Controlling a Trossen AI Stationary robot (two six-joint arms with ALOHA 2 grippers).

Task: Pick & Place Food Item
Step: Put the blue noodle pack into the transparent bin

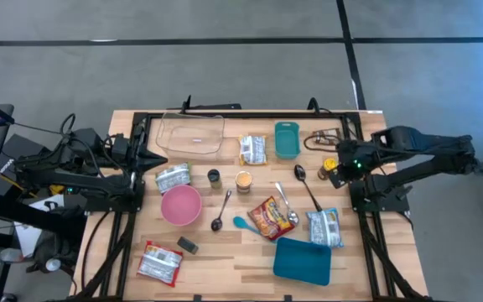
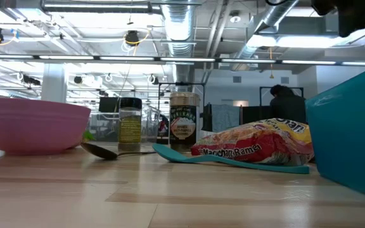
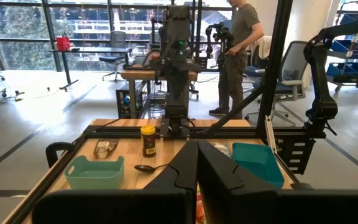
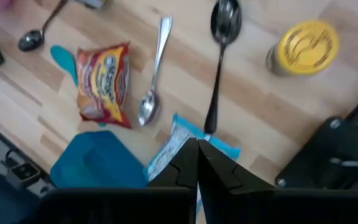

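Right gripper (image 4: 197, 163) closed, empty, above the tabletop's (image 1: 225, 252) three o'clock edge. At its seven o'clock, a plump red-and-yellow noodle packet (image 1: 268, 218), crinkled, mid-table, touching a silver spoon (image 1: 285, 207). Left gripper (image 3: 197, 163) closed, at nine o'clock edge.

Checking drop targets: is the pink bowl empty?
Looks empty: the high view shows the pink bowl upright with only plain pink interior. The low view shows just its side wall.
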